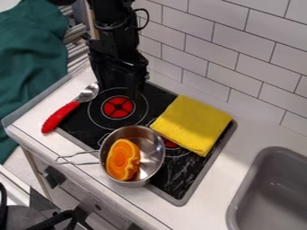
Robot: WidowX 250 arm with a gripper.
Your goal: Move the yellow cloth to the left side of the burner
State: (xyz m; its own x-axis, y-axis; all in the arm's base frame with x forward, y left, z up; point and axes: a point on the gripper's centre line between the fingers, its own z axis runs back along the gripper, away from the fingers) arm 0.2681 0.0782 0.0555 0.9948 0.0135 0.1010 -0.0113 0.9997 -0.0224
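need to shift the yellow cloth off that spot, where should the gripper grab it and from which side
Probably best pinched from above at its upper-left edge, near the top corner: the yellow cloth lies flat and looks folded, so a shallow pinch may gather its layers. That edge faces the gripper, while the cloth's left corner sits close by the metal pot's rim.

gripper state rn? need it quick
Gripper: open, fingers apart, holding nothing; the yellow cloth lies on the stove, out of its grasp.
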